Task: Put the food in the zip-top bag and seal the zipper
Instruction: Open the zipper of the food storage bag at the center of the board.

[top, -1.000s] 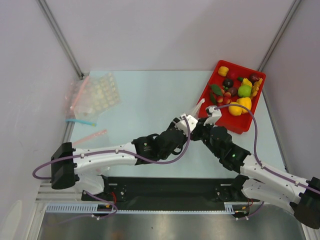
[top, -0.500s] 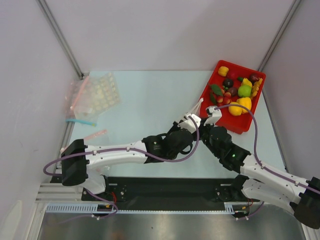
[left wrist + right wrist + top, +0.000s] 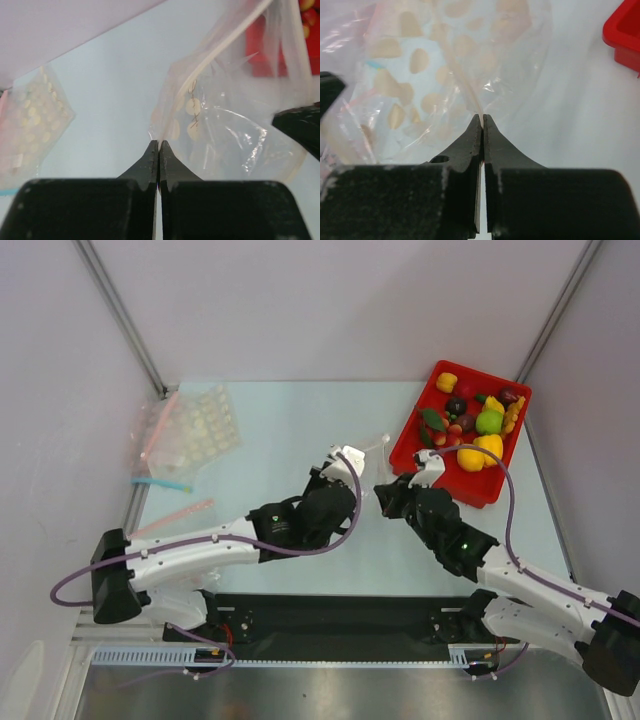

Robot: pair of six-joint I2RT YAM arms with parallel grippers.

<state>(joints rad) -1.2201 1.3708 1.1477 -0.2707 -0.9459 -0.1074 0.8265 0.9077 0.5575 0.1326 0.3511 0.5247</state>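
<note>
Two grippers pinch one thing: the small, clear, crinkly zip-top bag (image 3: 225, 125) is held between them just left of the red plastic tray (image 3: 410, 428), off its near-left corner. The left gripper (image 3: 158, 145) has its black jaws pressed together on a thin edge of film. The right gripper (image 3: 482, 120), nearer the tray, is likewise closed on a whitish strip that I take to be the zipper (image 3: 465, 85). All the food (image 3: 470, 425) lies inside the tray, none in the bag.

The film is the first risk. It is thin, slick and wrinkled, held only at narrow fingertip points, so pulling the grippers apart could let it slide free or tear at a seam. If either pinch has caught both walls, the mouth will probably stay flat and nothing will go in. With both arms occupied, letting go to fetch a piece would likely let the limp pouch collapse onto the pale table (image 3: 260, 420).

The food is glossy, rounded, hard-looking plastic: yellow peppers, a green ball, dark purple and small red pieces. Such shapes may roll or squirt out of a pinch.

Well left of the tray lie flat, clear zip-top bags with cream dots. Tan round patches show through the held film; their source is unclear.
</note>
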